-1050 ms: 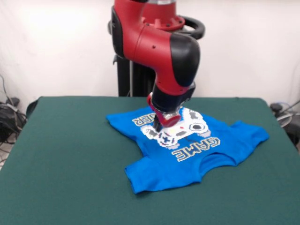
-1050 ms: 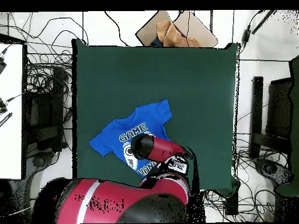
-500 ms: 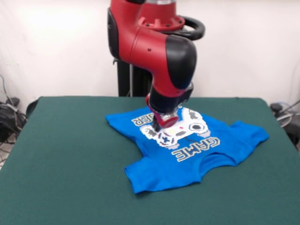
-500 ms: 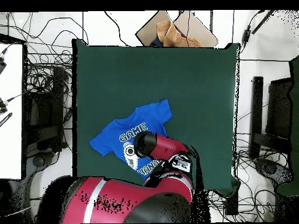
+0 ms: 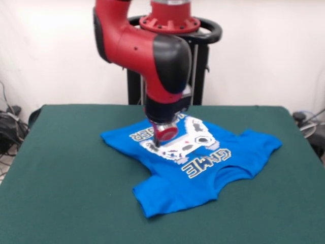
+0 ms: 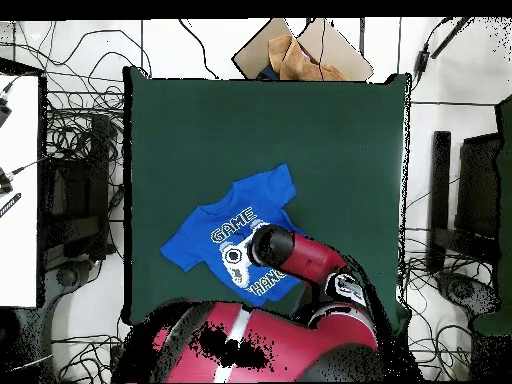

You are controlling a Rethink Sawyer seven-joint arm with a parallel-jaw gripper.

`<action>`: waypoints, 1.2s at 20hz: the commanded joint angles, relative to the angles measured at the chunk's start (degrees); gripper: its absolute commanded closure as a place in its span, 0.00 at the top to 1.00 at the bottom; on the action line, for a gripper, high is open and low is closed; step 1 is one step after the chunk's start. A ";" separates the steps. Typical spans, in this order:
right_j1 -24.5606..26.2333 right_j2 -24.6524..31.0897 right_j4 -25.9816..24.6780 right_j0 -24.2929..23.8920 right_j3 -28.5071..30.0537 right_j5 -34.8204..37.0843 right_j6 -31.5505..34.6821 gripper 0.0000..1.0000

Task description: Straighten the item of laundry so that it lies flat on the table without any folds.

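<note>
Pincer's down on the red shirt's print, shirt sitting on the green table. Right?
Not quite: the shirt is blue, not red; only the arm is red. The front view shows this plainly. The rest holds: the pincer is down on the white print, and the shirt lies on the green table.

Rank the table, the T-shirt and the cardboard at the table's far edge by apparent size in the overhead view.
1. table
2. T-shirt
3. cardboard, partly cut off at the top, yet clearly smallest.
</note>
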 commanded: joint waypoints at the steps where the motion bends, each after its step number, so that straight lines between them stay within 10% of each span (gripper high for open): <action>1: -1.83 7.41 -1.75 -2.98 0.76 -8.73 3.02 0.00; 24: 5.86 5.40 -4.82 -2.30 -7.03 -9.41 1.76 0.00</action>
